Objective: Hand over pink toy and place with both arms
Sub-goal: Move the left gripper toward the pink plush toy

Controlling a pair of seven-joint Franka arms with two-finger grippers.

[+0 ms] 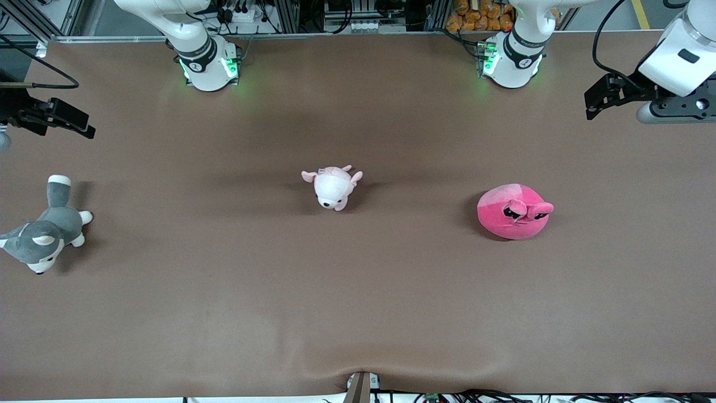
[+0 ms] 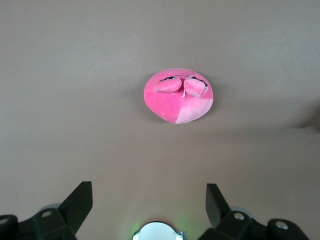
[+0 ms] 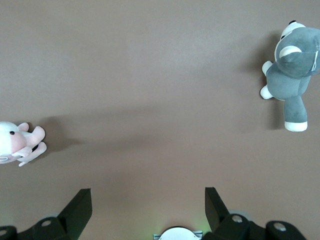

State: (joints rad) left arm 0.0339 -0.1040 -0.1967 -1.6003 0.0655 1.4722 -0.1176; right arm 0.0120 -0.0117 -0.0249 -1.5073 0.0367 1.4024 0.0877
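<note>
Resting on the brown table [image 1: 358, 313] toward the left arm's end, the pink toy [image 1: 513, 212] lies free of both grippers, its droopy black eyes on two bumps turned toward the front camera. The left gripper [image 1: 593, 106] hangs high over that end of the table, its fingers [image 2: 78, 202] spread wide and holding nothing, with the toy showing on the cloth well apart from them in the left wrist view. The right gripper [image 1: 84, 130] hangs over the right arm's end of the table, its fingers [image 3: 77, 206] likewise apart and empty. A pale plush [image 1: 333, 186] lies near the table's middle, and a grey husky [image 1: 45, 235] lies at the right arm's end.
</note>
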